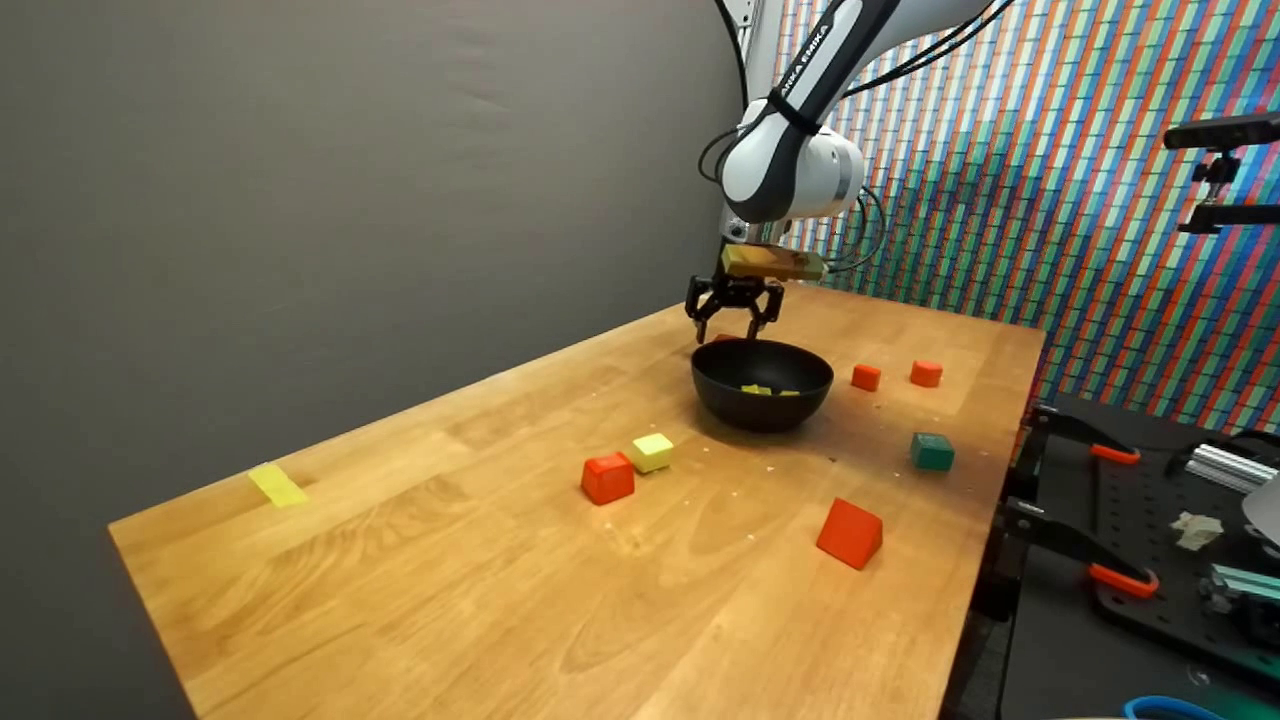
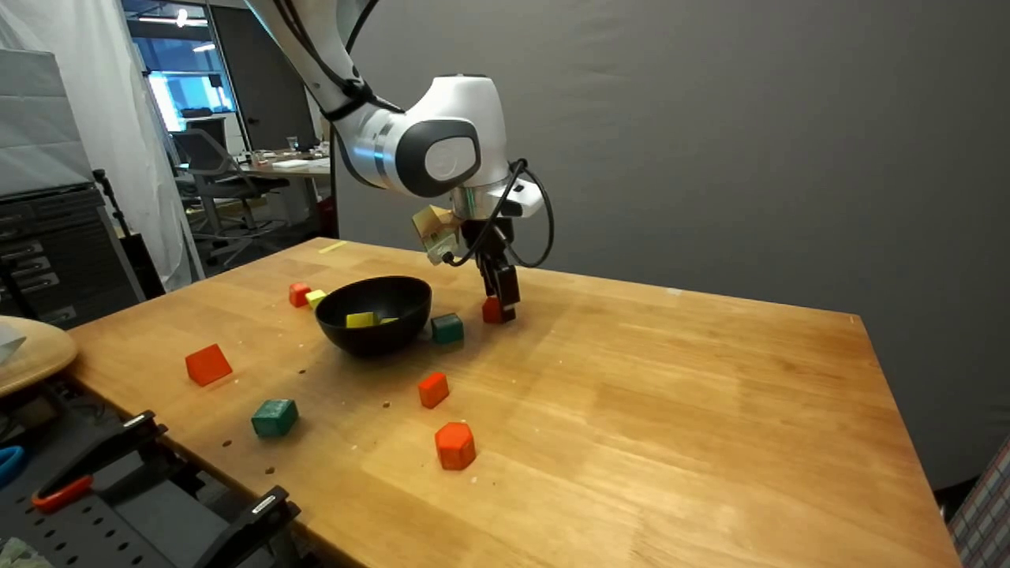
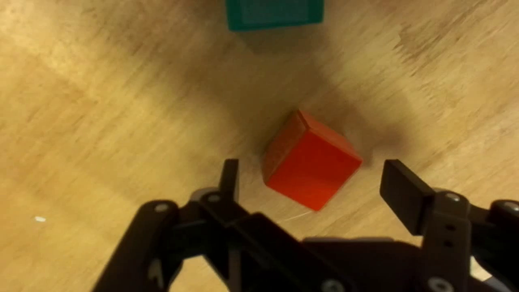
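Wrist view: fingers spread wide, red cube on bench between the 2 of them, gap each side, not gripped. Green block near fingers, past the cube, cut off by frame edge.

In an exterior view: black bowl near fingers, camera side, yellow blocks inside. Red triangular prism well apart from fingers.

In an exterior view: cube right at fingers; red hexagonal prism nearer camera than fingers.
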Available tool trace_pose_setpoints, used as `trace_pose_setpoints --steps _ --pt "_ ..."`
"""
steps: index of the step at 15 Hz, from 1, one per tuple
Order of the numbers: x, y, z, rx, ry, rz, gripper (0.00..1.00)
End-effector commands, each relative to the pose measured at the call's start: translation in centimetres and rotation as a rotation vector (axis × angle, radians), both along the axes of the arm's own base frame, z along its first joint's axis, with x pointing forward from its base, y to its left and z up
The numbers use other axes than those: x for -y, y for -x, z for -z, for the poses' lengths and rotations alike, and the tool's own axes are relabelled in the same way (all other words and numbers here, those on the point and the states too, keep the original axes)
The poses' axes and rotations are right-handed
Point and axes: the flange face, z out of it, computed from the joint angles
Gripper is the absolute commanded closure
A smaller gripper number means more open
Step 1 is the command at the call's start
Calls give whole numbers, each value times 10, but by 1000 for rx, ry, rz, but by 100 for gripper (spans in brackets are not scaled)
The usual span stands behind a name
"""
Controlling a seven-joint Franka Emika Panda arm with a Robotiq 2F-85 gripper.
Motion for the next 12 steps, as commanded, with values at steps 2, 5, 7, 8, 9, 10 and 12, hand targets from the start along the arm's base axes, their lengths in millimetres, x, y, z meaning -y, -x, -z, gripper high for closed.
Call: trace_pose_setpoints --steps 2,5,7,8,9,10,12 --pt "-3 13 -16 -8 3 12 18" --pt "-2 9 -11 -14 4 20 38" --pt "-3 7 -9 -19 3 27 55" --pt "-4 7 -9 -20 1 29 62" --pt "-7 7 -11 -19 -1 24 71" --pt "-10 7 -14 -18 -3 17 77" --pt "-18 10 -29 -10 -5 -19 82"
